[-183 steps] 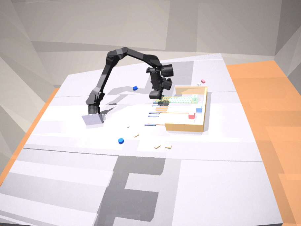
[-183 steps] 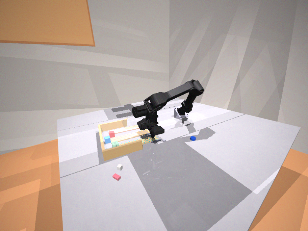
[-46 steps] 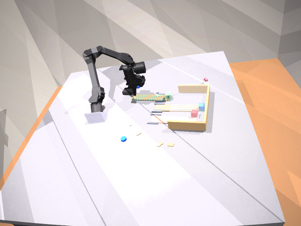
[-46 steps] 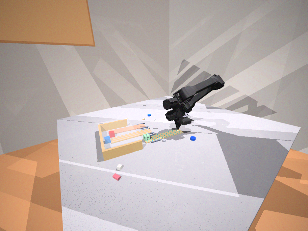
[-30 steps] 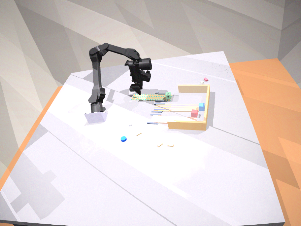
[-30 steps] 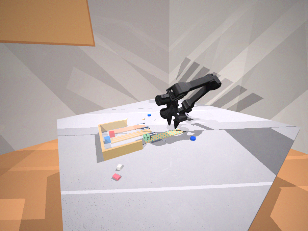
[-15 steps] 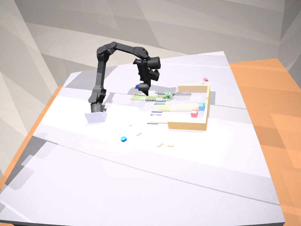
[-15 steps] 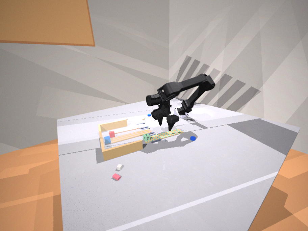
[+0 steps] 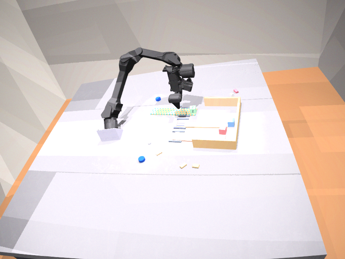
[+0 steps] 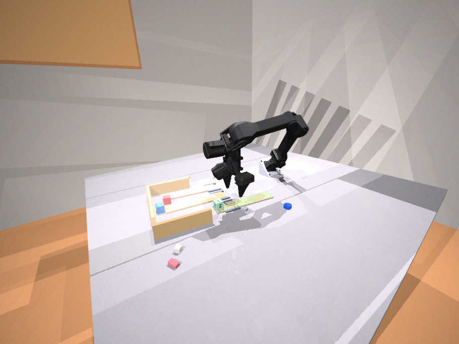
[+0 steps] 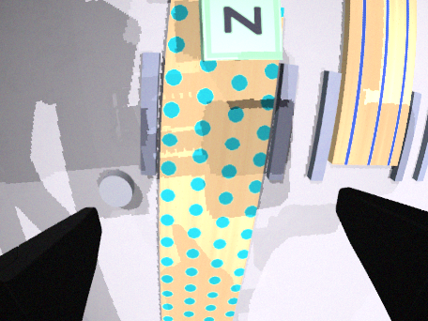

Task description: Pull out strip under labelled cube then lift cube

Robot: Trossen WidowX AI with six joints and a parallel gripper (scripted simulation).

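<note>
Hovering wide open and empty, the black parallel-jaw gripper (image 11: 216, 272) sits above the tan strip with cyan dots (image 11: 209, 197); the pale green cube labelled Z (image 11: 240, 22) is at 12 o'clock on it, so descending here could pinch strip, not cube

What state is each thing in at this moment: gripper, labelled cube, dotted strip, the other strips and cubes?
gripper: open wide, empty, above the dotted strip.
labelled cube: upright, Z face up, resting on the dotted strip's far end, outside the tray.
dotted strip: pulled out of the tray, flat on the table.
blue-lined strip: flat beside it, untouched.
red cube: inside the tray.
blue cube: inside the tray.
tray: open on the arm's side.
</note>
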